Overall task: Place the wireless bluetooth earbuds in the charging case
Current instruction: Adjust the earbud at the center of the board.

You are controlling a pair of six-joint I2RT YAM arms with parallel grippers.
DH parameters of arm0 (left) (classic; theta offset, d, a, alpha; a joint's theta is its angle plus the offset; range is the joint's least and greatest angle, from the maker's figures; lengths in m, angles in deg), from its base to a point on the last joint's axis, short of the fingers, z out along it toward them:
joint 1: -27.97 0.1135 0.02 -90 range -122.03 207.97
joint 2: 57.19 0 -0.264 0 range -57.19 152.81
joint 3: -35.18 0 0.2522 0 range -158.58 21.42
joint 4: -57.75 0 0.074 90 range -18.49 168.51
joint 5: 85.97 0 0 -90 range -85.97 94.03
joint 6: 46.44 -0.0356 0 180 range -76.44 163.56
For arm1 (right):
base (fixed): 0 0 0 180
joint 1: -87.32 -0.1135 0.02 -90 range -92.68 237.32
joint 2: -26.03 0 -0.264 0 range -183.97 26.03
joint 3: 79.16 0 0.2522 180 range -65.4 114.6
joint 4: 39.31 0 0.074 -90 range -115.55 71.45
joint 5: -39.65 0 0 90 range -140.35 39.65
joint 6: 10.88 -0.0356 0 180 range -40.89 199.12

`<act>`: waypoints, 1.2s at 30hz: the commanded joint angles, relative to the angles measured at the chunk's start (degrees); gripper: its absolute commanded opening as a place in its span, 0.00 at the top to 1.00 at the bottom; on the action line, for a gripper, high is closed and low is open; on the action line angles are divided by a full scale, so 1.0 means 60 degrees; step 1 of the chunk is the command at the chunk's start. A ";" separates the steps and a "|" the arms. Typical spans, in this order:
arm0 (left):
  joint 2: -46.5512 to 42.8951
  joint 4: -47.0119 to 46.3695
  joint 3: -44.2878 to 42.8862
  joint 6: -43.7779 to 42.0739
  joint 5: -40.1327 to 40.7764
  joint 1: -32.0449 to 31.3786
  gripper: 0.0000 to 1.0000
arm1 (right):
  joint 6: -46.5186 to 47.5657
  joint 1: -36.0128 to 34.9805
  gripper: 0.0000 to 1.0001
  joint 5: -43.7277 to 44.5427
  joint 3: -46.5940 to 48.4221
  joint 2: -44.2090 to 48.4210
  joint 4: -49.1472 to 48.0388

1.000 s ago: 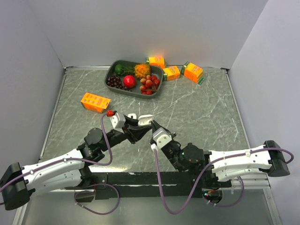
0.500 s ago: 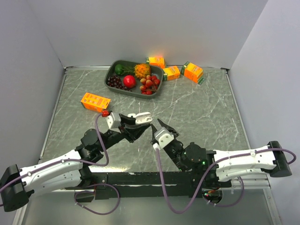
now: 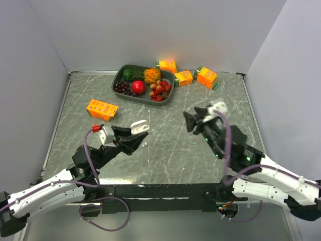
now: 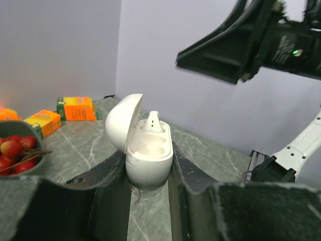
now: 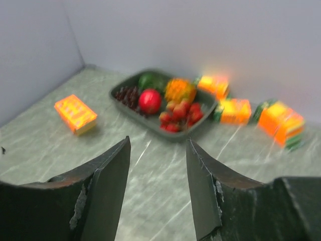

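Here the left gripper [image 4: 147,163] clamps the open white charging case [image 4: 145,145], one earbud [image 4: 153,122] standing inside it, while the right gripper [image 5: 157,150] hangs right of the case, jaws apart and empty.

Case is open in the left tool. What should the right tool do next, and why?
Probably lower the open, empty right tool toward the loose earbud on the table by the left tool: the charging case shows a seated earbud and one empty socket.
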 commanded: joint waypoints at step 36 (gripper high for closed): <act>-0.3363 0.3902 0.0054 0.0122 0.1082 0.0003 0.99 | -0.4139 0.2263 0.57 -0.6847 0.3587 -1.0844 0.1786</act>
